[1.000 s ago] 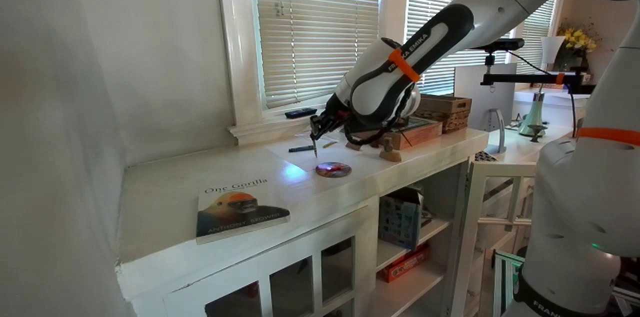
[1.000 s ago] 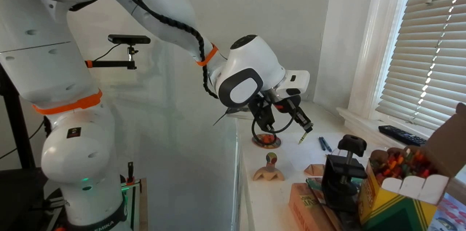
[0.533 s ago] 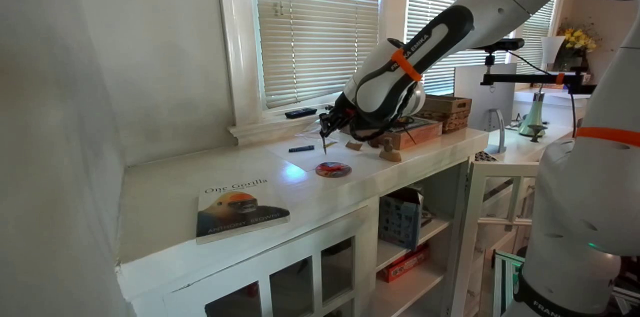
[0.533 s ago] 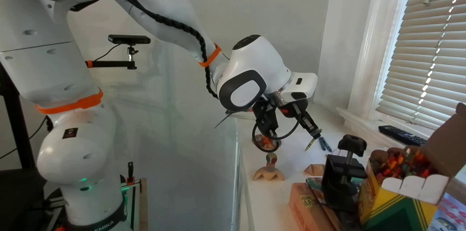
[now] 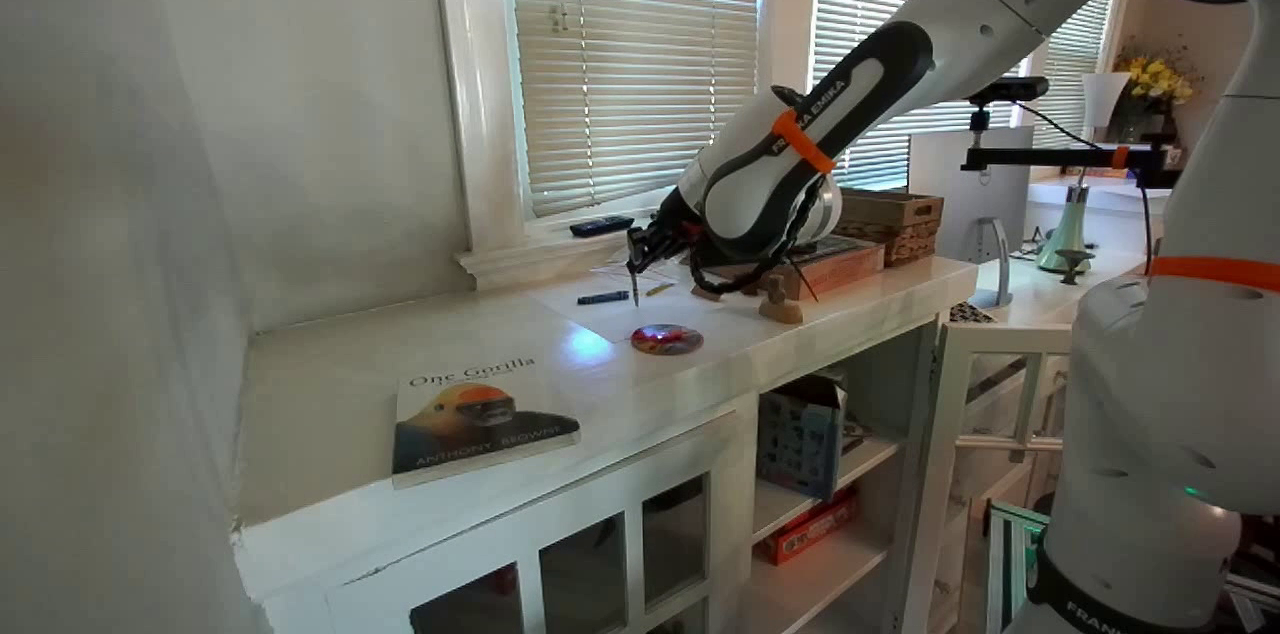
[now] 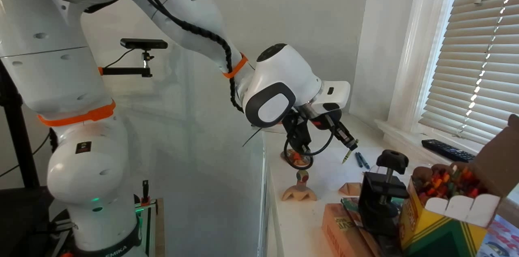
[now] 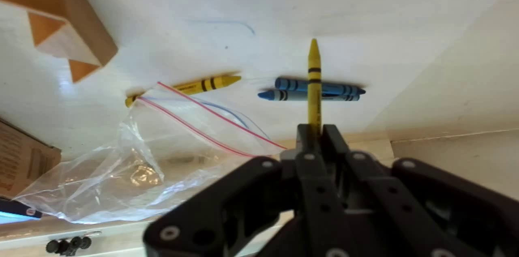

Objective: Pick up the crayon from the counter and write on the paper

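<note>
My gripper (image 7: 319,130) is shut on a yellow crayon (image 7: 314,74), which also shows in both exterior views (image 5: 635,288) (image 6: 347,156). The crayon points tip-down over the white paper (image 7: 385,22), which lies on the white counter (image 5: 320,394). I cannot tell whether its tip touches the paper. A thin blue curved line (image 7: 235,23) shows on the paper. Two blue crayons (image 7: 308,86) lie side by side behind the held one in the wrist view. A second yellow crayon (image 7: 202,85) lies partly under a clear plastic bag (image 7: 162,159).
A round colourful disc (image 5: 667,339) and a book (image 5: 485,419) lie on the counter. A wooden figure (image 6: 300,188), a small wooden block (image 6: 350,189), a black clamp (image 6: 381,200) and a crayon box (image 6: 446,224) stand nearby. A remote (image 5: 601,226) rests on the windowsill.
The gripper first shifted with the crayon toward the boxes and clamp, then came slightly back and up. It holds the crayon throughout. The other things have not moved.
</note>
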You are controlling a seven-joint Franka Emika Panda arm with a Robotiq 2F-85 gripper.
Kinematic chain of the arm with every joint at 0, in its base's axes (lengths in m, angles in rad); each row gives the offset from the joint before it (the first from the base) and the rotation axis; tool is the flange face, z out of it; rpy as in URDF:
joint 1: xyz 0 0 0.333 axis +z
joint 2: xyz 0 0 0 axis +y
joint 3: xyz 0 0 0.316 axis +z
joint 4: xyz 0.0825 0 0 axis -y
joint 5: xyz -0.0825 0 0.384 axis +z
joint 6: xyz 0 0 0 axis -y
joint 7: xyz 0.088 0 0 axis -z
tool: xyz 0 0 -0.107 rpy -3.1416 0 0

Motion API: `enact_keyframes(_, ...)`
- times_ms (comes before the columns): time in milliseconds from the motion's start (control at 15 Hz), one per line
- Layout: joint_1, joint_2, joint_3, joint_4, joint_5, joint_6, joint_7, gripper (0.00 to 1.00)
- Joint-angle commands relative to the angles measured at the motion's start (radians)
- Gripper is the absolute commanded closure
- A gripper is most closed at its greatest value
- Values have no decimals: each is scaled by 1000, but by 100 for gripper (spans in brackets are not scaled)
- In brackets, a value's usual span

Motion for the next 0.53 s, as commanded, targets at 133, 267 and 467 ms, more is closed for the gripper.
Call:
enact_keyframes(133,94,46,-40,4,4,69,0,98)
enact_keyframes(267,128,41,-56,3,3,55,1,98)
enact_keyframes(467,186,13,-87,-7,1,7,-2,98)
